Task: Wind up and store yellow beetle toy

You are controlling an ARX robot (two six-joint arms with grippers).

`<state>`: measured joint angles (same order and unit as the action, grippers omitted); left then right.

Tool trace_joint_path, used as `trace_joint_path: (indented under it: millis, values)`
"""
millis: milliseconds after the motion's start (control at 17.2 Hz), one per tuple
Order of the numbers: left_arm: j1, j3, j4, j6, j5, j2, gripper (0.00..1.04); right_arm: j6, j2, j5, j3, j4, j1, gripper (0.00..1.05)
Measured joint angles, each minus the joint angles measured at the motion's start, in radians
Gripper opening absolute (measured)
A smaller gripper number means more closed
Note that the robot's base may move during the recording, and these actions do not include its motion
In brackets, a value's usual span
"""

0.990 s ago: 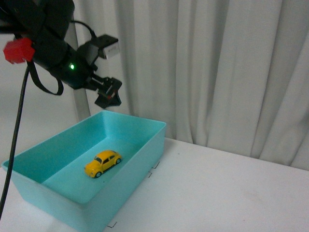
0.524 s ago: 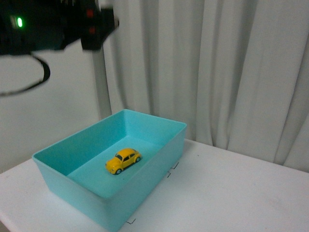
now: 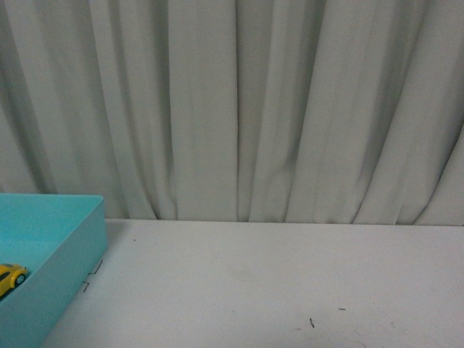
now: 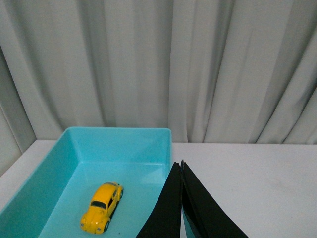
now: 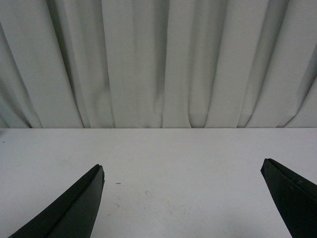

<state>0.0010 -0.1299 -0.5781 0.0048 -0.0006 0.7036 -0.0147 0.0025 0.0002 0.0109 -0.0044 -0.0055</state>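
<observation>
Yellow beetle toy (image 4: 102,207) sits on the floor of the teal bin (image 4: 119,135), on all four wheels, roughly mid-floor and clear of every wall. In the front view only a sliver of it (image 3: 10,277) shows at the picture's left edge, inside the bin (image 3: 72,206), which stands at the left side of the white table (image 3: 275,283).

Left gripper (image 4: 181,166): fingers pressed together tip to tip, nothing between them, hanging above the bin's near-right wall, well apart from the car. Right gripper (image 5: 183,171): fingers spread wide, nothing held, over bare table (image 5: 173,153) with only the curtain (image 5: 158,59) behind.

My read: car is already stored, so either the job is finished or it needs lifting out for winding. Can't tell from these views whether the spring is wound.

If a pick is called for:
- Open the left fingers before descending; closed as they are, they'd just shove the car.
- Come straight down, fingers across the body sides, not nose-to-tail. Glossy rounded shell, so expect slip if gripped high on the roof.
- Grip low, near the sills, light squeeze.
- Wheels roll freely, so any sideways nudge sends it into a wall.
- Watch the bin rim on the way in and out.
</observation>
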Motion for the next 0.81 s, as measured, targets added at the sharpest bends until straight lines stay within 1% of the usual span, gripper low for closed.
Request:
trace_joint_path:
  millis: [291,349,407,466,640,815]
  values:
    - [0.0,0.085,0.144,0.0,0.0,-0.217,0.02,0.0,0.0,0.0,0.0,0.0,0.0,0.98]
    - [0.0,0.091,0.159,0.0,0.0,-0.244,0.02,0.0,0.0,0.0,0.0,0.0,0.0,0.98]
    - [0.0,0.12,0.126,0.0,0.0,-0.257,0.02,0.0,0.0,0.0,0.0,0.0,0.0,0.98]
    - [0.0,0.121,0.164,0.0,0.0,-0.275,0.02,0.0,0.0,0.0,0.0,0.0,0.0,0.98]
    - [0.0,0.121,0.178,0.0,0.0,-0.294,0.02,0.0,0.0,0.0,0.0,0.0,0.0,0.98]
    - [0.0,0.121,0.227,0.0,0.0,-0.36,0.02,0.0,0.0,0.0,0.0,0.0,0.0,0.98]
